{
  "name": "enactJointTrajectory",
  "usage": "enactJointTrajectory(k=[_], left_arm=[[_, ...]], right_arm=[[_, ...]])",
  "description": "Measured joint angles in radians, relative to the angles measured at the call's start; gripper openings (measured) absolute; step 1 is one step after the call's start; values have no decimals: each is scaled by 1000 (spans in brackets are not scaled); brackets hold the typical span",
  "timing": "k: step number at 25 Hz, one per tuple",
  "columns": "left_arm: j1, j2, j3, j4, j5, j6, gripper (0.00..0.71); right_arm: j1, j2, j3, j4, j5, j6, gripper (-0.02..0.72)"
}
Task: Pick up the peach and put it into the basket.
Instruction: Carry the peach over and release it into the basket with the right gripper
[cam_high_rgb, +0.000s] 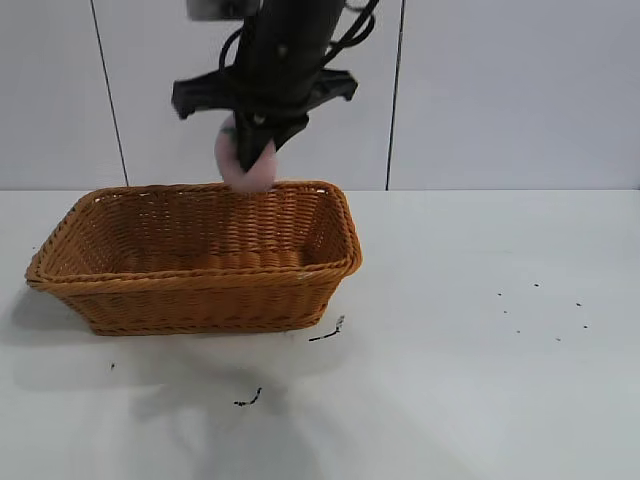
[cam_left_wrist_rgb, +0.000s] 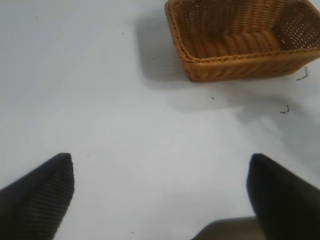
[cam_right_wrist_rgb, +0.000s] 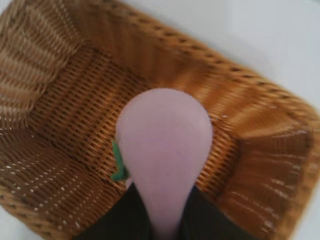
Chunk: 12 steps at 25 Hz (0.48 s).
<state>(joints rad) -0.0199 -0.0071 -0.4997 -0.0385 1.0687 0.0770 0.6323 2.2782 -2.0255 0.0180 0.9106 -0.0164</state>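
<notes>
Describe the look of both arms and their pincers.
The right pincer and its arm are matte black, with a wide crossbar above and black cables looping beside the wrist. The left pincer shows two black, finely ribbed, tapered fingers.

pale-pink peach (cam_right_wrist_rgb: 162, 145) held above the empty wicker basket (cam_high_rgb: 200, 290).
</notes>
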Motion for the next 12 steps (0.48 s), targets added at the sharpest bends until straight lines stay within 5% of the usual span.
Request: enactJointTrajectory(k=[7, 10, 12], left_arm=[[0, 0, 0, 0, 0, 0, 692], [0, 0, 0, 0, 0, 0, 692], [0, 0, 0, 0, 0, 0, 692]], right_arm=[[0, 97, 0, -1, -60, -7, 60], [0, 102, -4, 3, -59, -20, 221], [0, 102, -19, 5, -54, -31, 440]])
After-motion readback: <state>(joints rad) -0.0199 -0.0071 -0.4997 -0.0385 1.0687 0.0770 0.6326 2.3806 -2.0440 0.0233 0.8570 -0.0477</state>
